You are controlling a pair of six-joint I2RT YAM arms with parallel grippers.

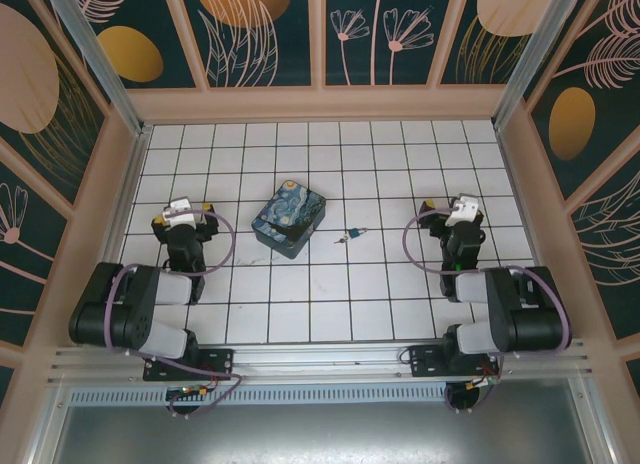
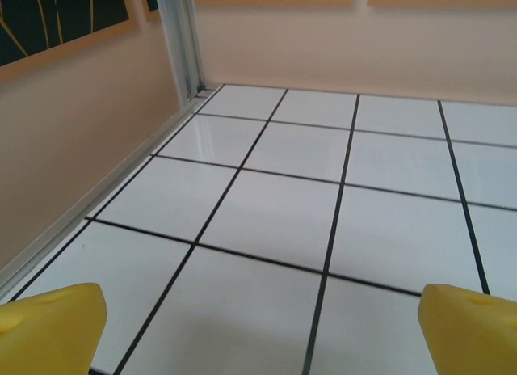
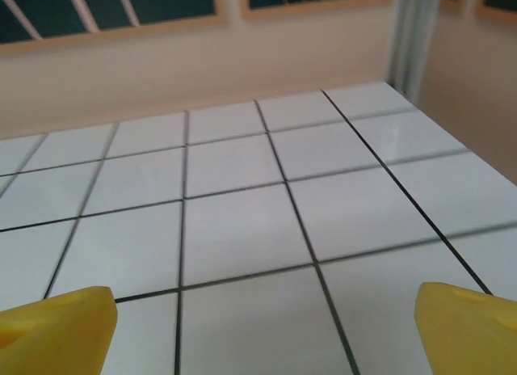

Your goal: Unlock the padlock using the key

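Note:
The padlock [image 1: 349, 236] is a tiny silvery-gold piece with a dark blue part, lying on the white tiled floor just right of the painted box. At this size I cannot tell the key apart from it. My left gripper [image 1: 184, 208] hovers at the left of the floor, well left of the box. In its wrist view the left gripper [image 2: 262, 334] is open, its yellow fingertips [image 2: 50, 326] wide apart over bare tiles. My right gripper [image 1: 462, 208] is at the right of the floor, a few tiles from the padlock. Its wrist view shows the right gripper [image 3: 266, 330] open over bare tiles.
A blue-and-yellow starry-night box [image 1: 289, 219] sits mid-floor between the arms. Peach walls [image 1: 320, 104] with dark floral panels enclose the tiled floor. An aluminium post [image 2: 179, 40] marks the far left corner, and another post [image 3: 412, 35] the far right corner.

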